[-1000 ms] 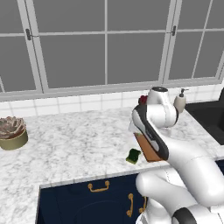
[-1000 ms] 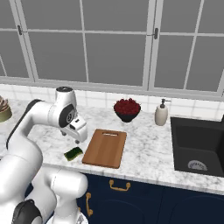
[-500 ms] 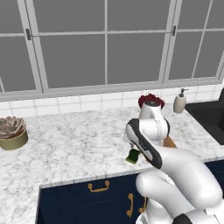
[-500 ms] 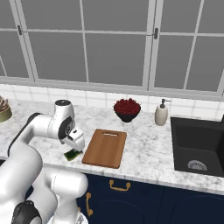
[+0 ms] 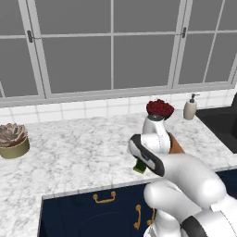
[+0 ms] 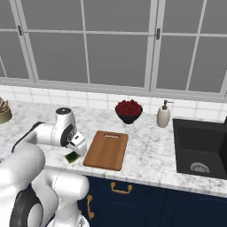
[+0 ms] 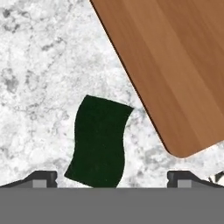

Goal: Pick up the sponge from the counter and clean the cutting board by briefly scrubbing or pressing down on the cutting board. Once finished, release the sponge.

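The sponge [image 7: 99, 142] lies dark green side up on the marbled counter [image 7: 35, 65], just left of the cutting board's [image 7: 175, 65] rounded corner. My gripper [image 7: 113, 179] is open directly above it. The fingertips [image 7: 41, 178] stand wide apart on either side of the sponge, without touching it. In the right base view the hand hangs low over the sponge [image 6: 71, 157], beside the reddish-brown board [image 6: 106, 150]. From the left base view, the sponge [image 5: 139, 167] peeks out under the hand, and only a sliver of the board [image 5: 176, 146] shows behind the arm.
A dark bowl of red fruit [image 6: 128, 111] and a soap dispenser [image 6: 163, 116] stand by the back wall. A black sink [image 6: 201, 146] lies right of the board. A potted succulent [image 5: 13, 139] sits far left. The counter's front edge runs close to the sponge.
The arm has moved down, bringing the hand from higher up to just over the sponge. Sponge and board have not moved.
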